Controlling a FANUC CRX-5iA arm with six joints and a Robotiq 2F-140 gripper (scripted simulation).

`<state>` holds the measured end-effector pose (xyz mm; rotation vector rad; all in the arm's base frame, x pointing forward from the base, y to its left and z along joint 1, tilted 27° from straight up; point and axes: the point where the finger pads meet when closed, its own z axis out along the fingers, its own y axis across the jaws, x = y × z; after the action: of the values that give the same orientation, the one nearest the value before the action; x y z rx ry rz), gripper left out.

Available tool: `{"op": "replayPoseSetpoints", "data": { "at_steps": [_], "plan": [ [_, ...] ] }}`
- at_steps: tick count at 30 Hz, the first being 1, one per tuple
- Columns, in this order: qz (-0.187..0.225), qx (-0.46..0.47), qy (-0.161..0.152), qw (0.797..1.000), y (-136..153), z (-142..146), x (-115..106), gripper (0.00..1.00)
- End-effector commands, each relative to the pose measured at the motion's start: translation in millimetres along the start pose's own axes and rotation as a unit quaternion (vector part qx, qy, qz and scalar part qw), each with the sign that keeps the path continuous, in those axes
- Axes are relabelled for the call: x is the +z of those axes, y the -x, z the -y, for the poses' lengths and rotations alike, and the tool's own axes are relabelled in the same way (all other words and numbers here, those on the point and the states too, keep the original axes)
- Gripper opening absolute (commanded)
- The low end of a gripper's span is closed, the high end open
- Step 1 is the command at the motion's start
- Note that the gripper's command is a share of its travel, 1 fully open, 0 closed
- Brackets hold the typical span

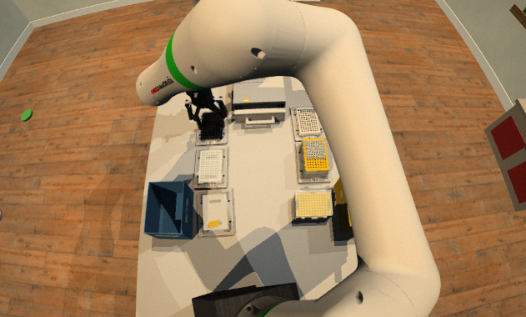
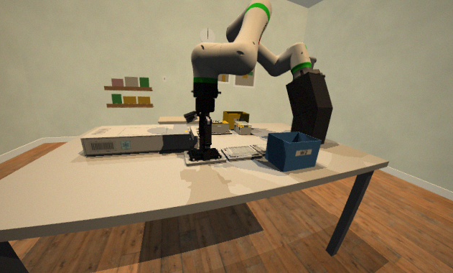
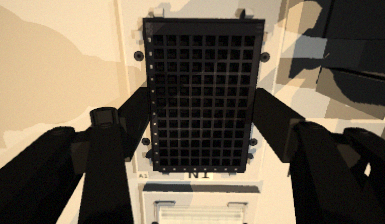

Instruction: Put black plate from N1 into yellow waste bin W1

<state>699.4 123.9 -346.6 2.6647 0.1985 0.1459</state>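
Note:
The black plate (image 1: 212,127) (image 2: 196,156) (image 3: 203,95) lies flat in the work nest N1 (image 1: 206,142). My gripper (image 1: 212,122) (image 2: 205,149) (image 3: 200,103) points down over it and is shut on the plate; in the wrist view both fingertips meet its long sides, about midway along. The fingers' undersides are hidden. The yellow waste bin W1 (image 1: 338,193) (image 2: 230,118) stands at the far side of the bench, partly hidden behind the arm in the top view.
A white plate (image 1: 211,166) sits beside N1, then a lidded-looking white one (image 1: 215,210). The blue bin W2 (image 1: 186,210) (image 2: 289,152) stands near them. Opposite are a white rack (image 1: 308,122), a yellow-white rack (image 1: 316,160) and a yellow-topped box (image 1: 313,204). A large white box (image 2: 142,144) flanks N1.

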Motion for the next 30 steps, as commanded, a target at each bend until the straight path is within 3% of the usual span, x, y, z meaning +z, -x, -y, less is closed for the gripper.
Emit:
{"op": "replayPoseSetpoints", "data": {
  "at_steps": [1, 5, 6, 30],
  "plan": [
    [-0.001, 0.0, 0.0, 1.0, -1.1, 0.4, -1.4, 0.6],
    [-0.001, 0.0, 0.0, 1.0, -1.1, 0.4, -1.6, 0.59],
    [-0.001, 0.0, 0.0, 1.0, -1.1, 0.4, -1.6, 0.1],
    [-0.001, 0.0, 0.0, 1.0, -1.1, 0.4, -3.1, 0.1]
  ]
}}
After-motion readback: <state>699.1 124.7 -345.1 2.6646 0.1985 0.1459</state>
